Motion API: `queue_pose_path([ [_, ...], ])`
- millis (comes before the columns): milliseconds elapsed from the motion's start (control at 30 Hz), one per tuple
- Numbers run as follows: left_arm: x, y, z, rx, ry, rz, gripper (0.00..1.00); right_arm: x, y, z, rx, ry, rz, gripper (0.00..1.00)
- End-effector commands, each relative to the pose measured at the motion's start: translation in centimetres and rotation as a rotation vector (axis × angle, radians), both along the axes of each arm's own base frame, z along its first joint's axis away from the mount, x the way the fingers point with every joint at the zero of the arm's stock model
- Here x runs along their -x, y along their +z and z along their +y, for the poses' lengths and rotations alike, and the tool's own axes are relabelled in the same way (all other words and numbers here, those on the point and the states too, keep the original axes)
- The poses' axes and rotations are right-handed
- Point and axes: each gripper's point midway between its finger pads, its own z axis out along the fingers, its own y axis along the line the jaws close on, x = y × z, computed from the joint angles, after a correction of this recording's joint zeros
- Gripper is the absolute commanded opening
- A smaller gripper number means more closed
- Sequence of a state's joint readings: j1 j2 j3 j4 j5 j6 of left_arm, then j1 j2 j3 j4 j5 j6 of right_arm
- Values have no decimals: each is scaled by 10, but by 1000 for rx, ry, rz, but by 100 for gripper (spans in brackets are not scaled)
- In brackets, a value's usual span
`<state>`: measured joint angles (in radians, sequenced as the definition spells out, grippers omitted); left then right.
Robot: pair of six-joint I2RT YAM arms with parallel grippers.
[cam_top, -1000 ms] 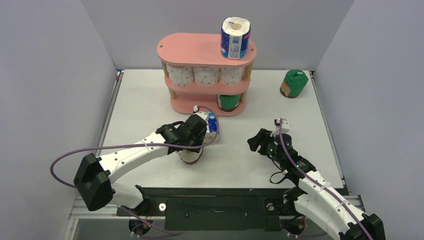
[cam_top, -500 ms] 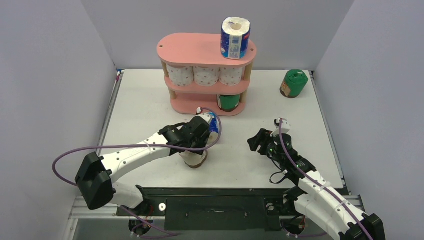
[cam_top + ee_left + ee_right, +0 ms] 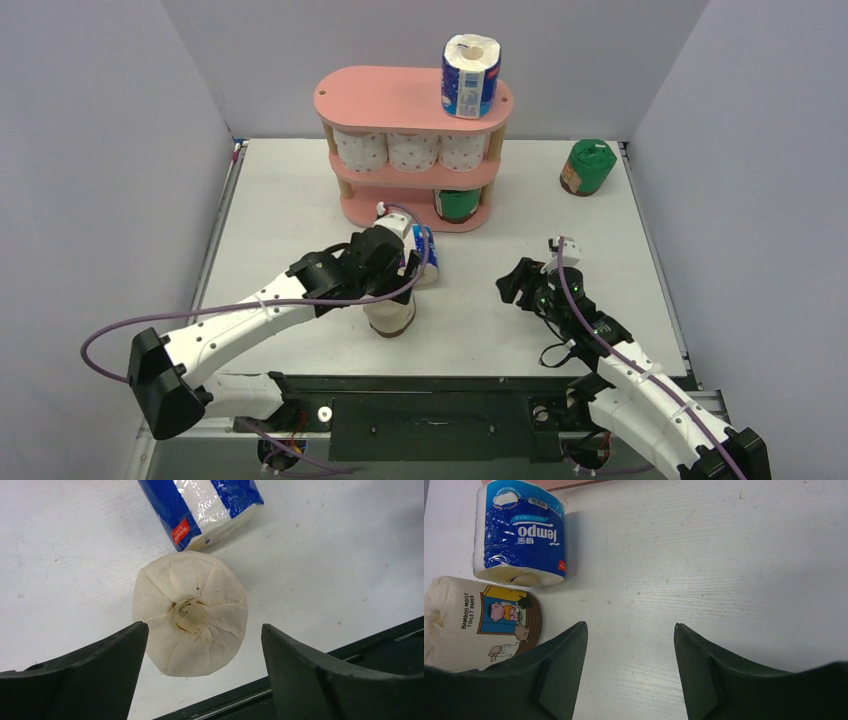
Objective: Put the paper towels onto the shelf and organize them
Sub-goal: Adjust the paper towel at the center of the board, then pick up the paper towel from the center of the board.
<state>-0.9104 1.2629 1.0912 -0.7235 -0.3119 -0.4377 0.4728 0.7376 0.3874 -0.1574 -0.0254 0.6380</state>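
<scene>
A beige-wrapped paper towel roll point(image 3: 390, 318) point(image 3: 190, 612) stands upright near the table's front edge. My left gripper point(image 3: 392, 285) point(image 3: 204, 626) hangs just above it, open, its fingers point(image 3: 100, 670) on either side and clear of the wrap. A blue-and-white roll point(image 3: 426, 268) point(image 3: 205, 505) point(image 3: 521, 540) lies on its side right behind the beige roll point(image 3: 479, 620). My right gripper point(image 3: 515, 285) point(image 3: 630, 625) is open over bare table to the right. The pink shelf point(image 3: 385, 100) holds a blue roll point(image 3: 471, 75) on top, three dotted white rolls point(image 3: 412, 150) on the middle tier and a green roll point(image 3: 458, 204) at the bottom.
Another green-wrapped roll point(image 3: 587, 167) stands at the far right of the table, near the right wall. The black base rail point(image 3: 440, 400) runs along the front edge, close in front of the beige roll. Grey walls close in three sides.
My left gripper has opened and let go of the beige roll, which was tilted in its grip and now stands upright on the table. The right arm has not moved.
</scene>
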Motion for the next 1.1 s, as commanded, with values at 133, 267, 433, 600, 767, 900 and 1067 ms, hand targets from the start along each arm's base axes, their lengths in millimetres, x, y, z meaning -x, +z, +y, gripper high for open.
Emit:
queue_pose_path([
  [133,-25,52,43,247,271,-156,97,-16,21,-12,-30,-129,-42,62],
  [267,-36,53,76,486,470,-156,96,-22,12,-22,-128,-216,15,71],
  [433,-38,48,100,633,512,-162,96,-21,-3,-26,-178,-178,56,90],
  [600,-36,24,84,637,445,-40,98,-20,-2,-17,-185,-119,39,87],
  [767,-40,0,68,614,397,67,91,-19,-6,-16,-163,-106,44,85],
  [900,-42,-7,59,603,347,99,82,-16,-10,-14,-129,-100,40,84],
  [1067,-38,-19,48,539,291,139,69,-15,-9,-4,-85,-82,29,83],
])
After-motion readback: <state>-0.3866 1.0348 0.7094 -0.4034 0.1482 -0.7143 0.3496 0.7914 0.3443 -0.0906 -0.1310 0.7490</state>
